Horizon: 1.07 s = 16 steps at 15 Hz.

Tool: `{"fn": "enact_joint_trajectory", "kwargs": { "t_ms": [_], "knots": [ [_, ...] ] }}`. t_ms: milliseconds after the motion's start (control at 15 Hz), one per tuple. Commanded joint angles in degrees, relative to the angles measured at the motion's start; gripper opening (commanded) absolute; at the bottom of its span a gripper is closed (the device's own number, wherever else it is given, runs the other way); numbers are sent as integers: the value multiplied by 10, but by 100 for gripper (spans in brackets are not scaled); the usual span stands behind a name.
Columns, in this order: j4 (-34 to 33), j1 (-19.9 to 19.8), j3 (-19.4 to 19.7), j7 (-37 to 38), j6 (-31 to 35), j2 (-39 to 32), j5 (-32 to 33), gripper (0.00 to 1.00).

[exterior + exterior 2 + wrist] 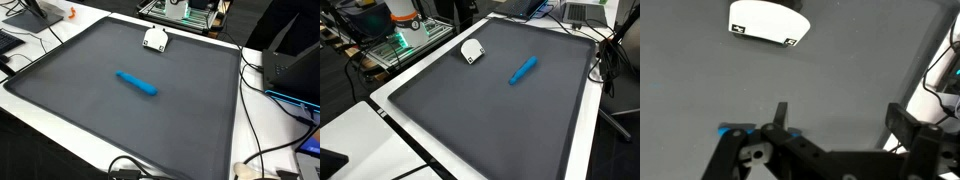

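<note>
A blue marker-like stick [136, 84] lies near the middle of a dark grey mat [70, 100] in both exterior views [524, 70]. A small white block with black corner marks [154, 39] sits at the mat's far edge [471, 50]. In the wrist view my gripper [840, 125] is open and empty, well above the mat [850, 70]. The white block [768, 22] lies ahead of it. A bit of the blue stick [735, 129] shows beside one finger, mostly hidden by the gripper body. The arm is mostly out of view in both exterior views.
The mat [520, 125] lies on a white table [270, 130]. Cables [262, 150] and a dark device [292, 68] sit along one side. An electronics rack [405, 35] stands past the far edge, with a laptop [582, 12] off another corner.
</note>
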<state>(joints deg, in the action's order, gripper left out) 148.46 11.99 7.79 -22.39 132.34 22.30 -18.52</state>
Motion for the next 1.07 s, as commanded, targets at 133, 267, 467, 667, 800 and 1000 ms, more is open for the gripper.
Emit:
{"fn": "enact_joint_trajectory", "kwargs": {
  "t_ms": [133, 267, 467, 667, 800, 1000],
  "knots": [
    [2, -10, -10, -2, -4, -2, -16, 100],
    [9, -16, -13, 34, -14, 1, -35, 100],
    [30, -34, -25, 115, -24, 8, -50, 100],
    [55, -52, -38, 189, -8, 10, -58, 100],
    [67, -61, -45, 236, -5, 5, -68, 100],
    [81, -69, -51, 297, -6, -2, -96, 100]
  ]
}}
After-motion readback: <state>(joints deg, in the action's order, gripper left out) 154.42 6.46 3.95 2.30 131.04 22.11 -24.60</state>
